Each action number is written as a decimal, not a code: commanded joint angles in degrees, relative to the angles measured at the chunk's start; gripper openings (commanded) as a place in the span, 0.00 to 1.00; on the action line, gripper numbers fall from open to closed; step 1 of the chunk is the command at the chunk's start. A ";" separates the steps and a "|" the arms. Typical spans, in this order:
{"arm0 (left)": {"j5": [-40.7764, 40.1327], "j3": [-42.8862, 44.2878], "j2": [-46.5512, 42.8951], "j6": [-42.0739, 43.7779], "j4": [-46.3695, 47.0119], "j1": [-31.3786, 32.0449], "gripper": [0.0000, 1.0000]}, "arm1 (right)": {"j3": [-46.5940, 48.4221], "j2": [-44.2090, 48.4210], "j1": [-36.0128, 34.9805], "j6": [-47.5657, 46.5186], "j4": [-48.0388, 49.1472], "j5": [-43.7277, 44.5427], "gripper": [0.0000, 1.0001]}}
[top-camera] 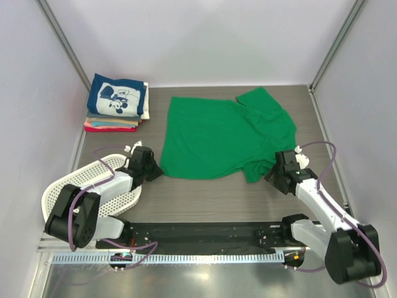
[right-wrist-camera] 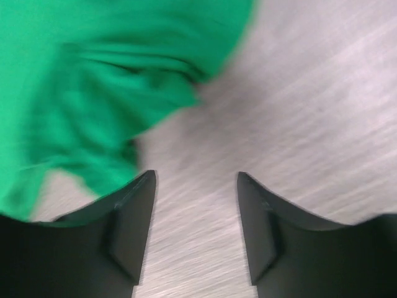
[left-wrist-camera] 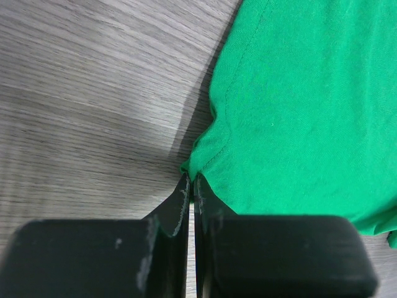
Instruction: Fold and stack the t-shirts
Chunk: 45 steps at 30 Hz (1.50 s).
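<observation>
Wooden table [top-camera: 217, 198]: left hand [left-wrist-camera: 189, 183] tight on green t-shirt [top-camera: 223, 136], right hand [right-wrist-camera: 195, 177] agape, empty, basket [top-camera: 93, 167] alongside.

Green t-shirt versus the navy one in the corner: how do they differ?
The green t-shirt lies spread out mid-table; the navy t-shirt sits folded atop a pile. The green one is plain; the navy one carries a white cartoon print. The left fingers pinch the green one's corner; nothing touches the navy one. Both are cloth shirts.
</observation>
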State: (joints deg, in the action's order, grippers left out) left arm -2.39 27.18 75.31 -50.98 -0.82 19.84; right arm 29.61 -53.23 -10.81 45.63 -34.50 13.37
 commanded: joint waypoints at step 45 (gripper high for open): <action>0.46 1.82 -22.28 1.41 -18.22 -0.15 0.00 | 12.47 10.68 11.95 -3.53 -8.55 -7.22 0.01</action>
State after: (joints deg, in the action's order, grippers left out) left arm -1.87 26.79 58.67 -50.54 -11.29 19.75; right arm 34.50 -46.00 1.04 42.74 -33.87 3.25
